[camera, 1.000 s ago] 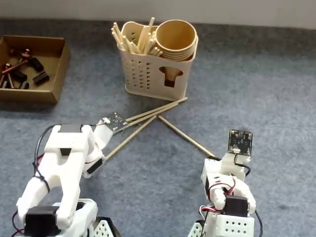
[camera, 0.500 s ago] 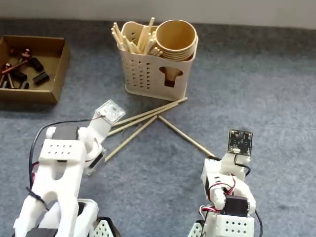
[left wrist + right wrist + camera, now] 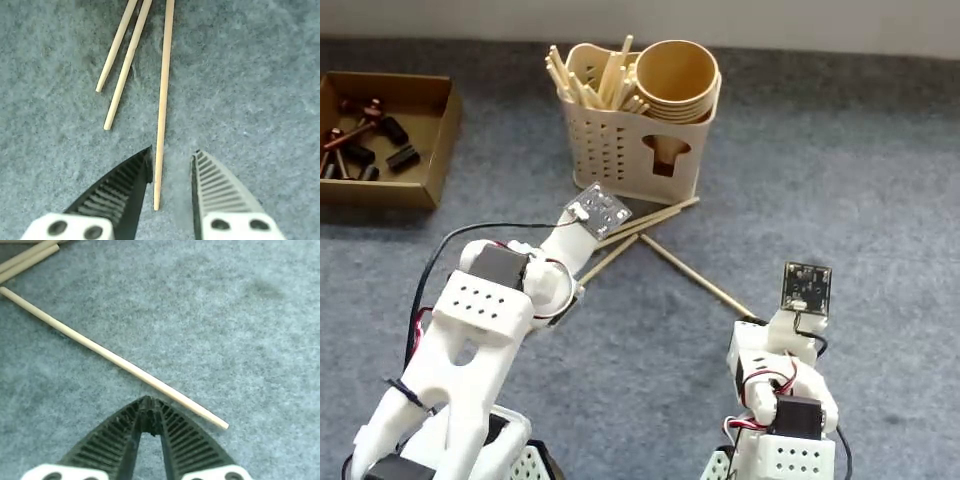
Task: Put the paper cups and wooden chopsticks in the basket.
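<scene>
Left gripper (image 3: 172,154) low over grey carpet (image 3: 250,75), jaws spread, straddling near end of one pale wooden chopstick (image 3: 163,100); contact unclear. Two more chopsticks (image 3: 128,65) just beside. Right gripper (image 3: 148,401) pressed together, near a fourth chopstick (image 3: 115,358). Tan paper cups (image 3: 677,72) stacked in cream perforated plastic basket (image 3: 620,160).

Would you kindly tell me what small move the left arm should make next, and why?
Probably lower the left gripper slightly and close it on the long pale wooden chopstick. Its fingers are open and straddle the stick's near end, which lies flat on the grey carpet, ungripped.
</scene>
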You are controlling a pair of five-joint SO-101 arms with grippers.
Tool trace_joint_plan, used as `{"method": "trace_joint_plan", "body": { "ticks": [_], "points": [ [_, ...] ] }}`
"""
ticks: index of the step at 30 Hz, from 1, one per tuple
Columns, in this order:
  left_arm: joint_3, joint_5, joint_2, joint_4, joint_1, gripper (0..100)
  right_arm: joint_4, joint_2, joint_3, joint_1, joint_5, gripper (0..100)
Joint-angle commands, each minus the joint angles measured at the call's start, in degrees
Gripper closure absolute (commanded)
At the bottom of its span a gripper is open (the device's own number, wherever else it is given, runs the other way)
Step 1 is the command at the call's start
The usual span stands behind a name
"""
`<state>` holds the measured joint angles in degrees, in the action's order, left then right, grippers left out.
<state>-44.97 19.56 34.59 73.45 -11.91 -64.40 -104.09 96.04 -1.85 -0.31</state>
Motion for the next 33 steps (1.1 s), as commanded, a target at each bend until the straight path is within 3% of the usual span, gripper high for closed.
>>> {"method": "trace_joint_plan", "body": {
  "ticks": [1,21,33],
  "points": [
    [2.77,-0.44,1.19,-0.35,-2.59,87,0.84,0.22,5.76,-0.48,0.53,99.3],
    [4.79,-0.18,0.57,-8.0,-6.55,87,0.84,0.22,5.76,-0.48,0.53,99.3],
    [24.57,-0.18,-28.62,-7.65,-6.2,87,0.84,0.22,5.76,-0.48,0.53,99.3]
  ]
}}
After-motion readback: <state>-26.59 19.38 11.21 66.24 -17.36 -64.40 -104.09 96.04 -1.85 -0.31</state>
